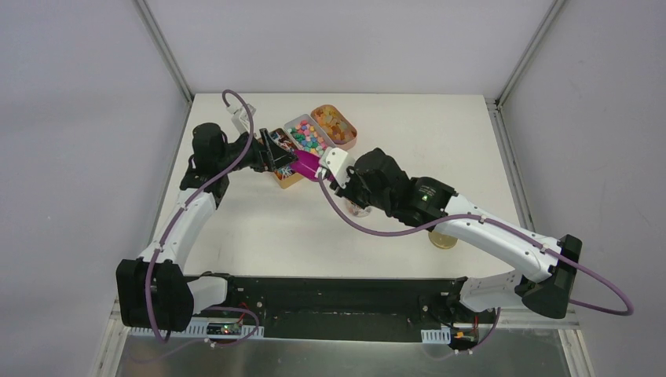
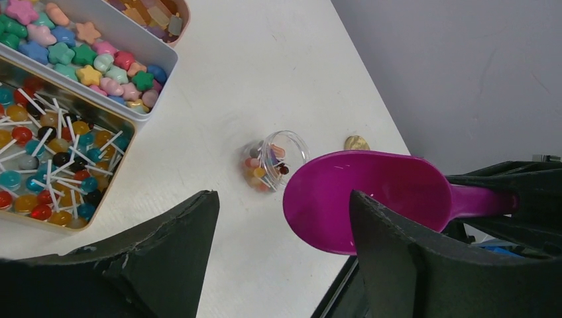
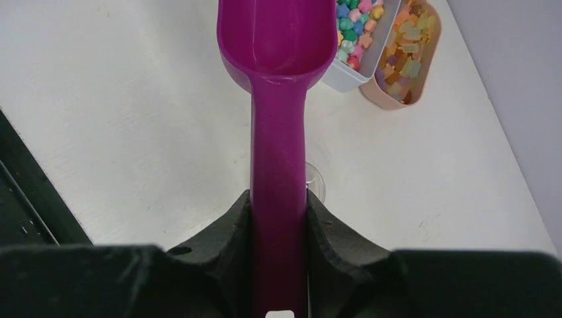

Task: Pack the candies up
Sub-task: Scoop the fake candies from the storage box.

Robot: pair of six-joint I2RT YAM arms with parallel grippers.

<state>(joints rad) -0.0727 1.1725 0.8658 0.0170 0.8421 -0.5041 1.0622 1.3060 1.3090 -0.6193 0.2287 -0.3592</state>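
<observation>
The candies (image 2: 50, 159) are small round sweets on white sticks, red, blue, orange and dark, heaped in a gold tin (image 2: 126, 136). A few lie in a small clear jar (image 2: 275, 159) on the table. My right gripper (image 3: 278, 202) is shut on the handle of a magenta scoop (image 3: 277, 40) whose bowl is empty. In the top view the scoop (image 1: 309, 165) hangs by the gold tin (image 1: 289, 179). My left gripper (image 2: 285, 265) is open and empty, over the gold tin, beside the scoop (image 2: 371, 199). In the top view it (image 1: 276, 157) is over the tin.
A white tray of star-shaped sweets (image 1: 308, 135) and a pink tray of gummies (image 1: 334, 124) stand behind the tin. A gold lid (image 1: 442, 238) lies beside the right arm. The jar's rim (image 3: 317, 182) shows under the scoop handle.
</observation>
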